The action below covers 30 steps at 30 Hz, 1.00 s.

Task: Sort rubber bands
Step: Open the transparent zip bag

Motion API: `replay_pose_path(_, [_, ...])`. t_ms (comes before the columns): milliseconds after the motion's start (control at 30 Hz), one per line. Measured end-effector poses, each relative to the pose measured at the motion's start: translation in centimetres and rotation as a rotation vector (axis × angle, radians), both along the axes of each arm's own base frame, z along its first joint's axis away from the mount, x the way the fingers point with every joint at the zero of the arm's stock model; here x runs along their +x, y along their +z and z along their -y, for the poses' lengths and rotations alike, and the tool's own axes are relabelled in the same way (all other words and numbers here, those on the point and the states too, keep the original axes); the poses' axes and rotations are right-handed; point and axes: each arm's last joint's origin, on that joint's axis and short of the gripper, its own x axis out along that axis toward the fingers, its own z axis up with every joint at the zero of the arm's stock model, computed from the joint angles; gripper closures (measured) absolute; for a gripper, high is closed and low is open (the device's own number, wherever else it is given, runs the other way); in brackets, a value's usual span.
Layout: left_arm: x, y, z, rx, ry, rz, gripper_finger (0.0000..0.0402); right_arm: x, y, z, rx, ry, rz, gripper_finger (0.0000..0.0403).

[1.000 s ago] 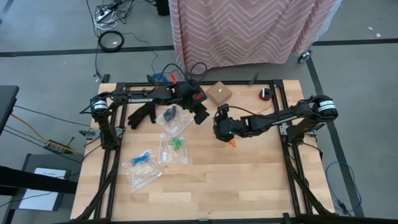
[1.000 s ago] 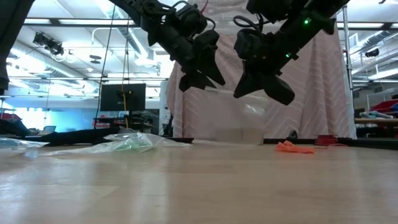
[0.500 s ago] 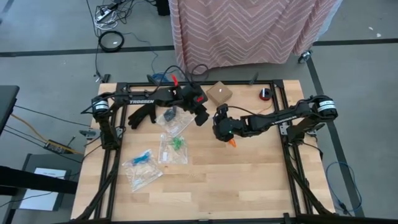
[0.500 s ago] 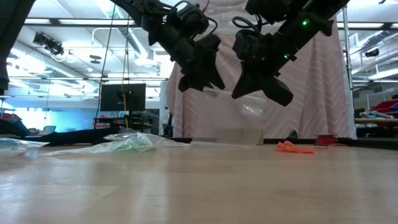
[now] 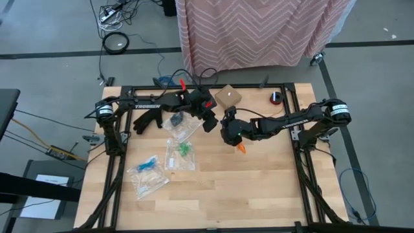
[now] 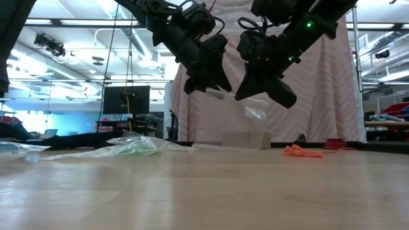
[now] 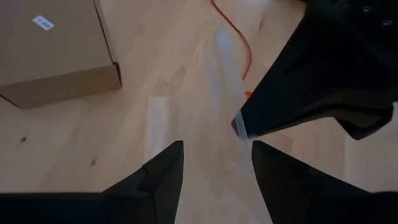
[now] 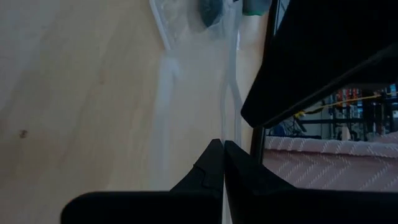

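A clear zip bag (image 6: 255, 121) hangs between the two grippers, and its lower end (image 6: 246, 139) rests on the table. My right gripper (image 8: 222, 147) is shut on its upper edge, right of the table's centre (image 5: 227, 131). My left gripper (image 7: 214, 169) is open and hovers close beside it (image 5: 209, 122), its fingers apart near the bag's top; no touch shows. A small heap of orange rubber bands (image 5: 241, 148) lies on the wood just near of my right gripper, also visible in the low view (image 6: 301, 151). My right gripper pinches the clear bag's upper edge (image 8: 229, 127) between its two shut fingers, near a corner (image 7: 240, 126). The bag hangs below the fingers, limp. Its lower end stays on the table.
Three more clear bags lie left of centre, holding dark (image 5: 176, 120), green (image 5: 183, 149) and blue (image 5: 147, 166) bands. A cardboard box (image 5: 228, 97) and a small red-and-black item (image 5: 275, 98) sit near the far edge. A black floppy object (image 5: 149, 120) lies under the left arm.
My right gripper has drifted a little toward my left gripper, still shut on the clear bag. The bag's top has come along with it, while its lower end has stayed on the table.
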Motion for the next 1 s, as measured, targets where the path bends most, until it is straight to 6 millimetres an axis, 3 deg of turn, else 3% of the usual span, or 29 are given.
replay_pose_path(1000, [-0.34, -0.34, -0.08, 0.059, 0.033, -0.063, 0.0204, 0.42, 0.57, -0.01, -0.048, 0.031, 0.034, 0.0403])
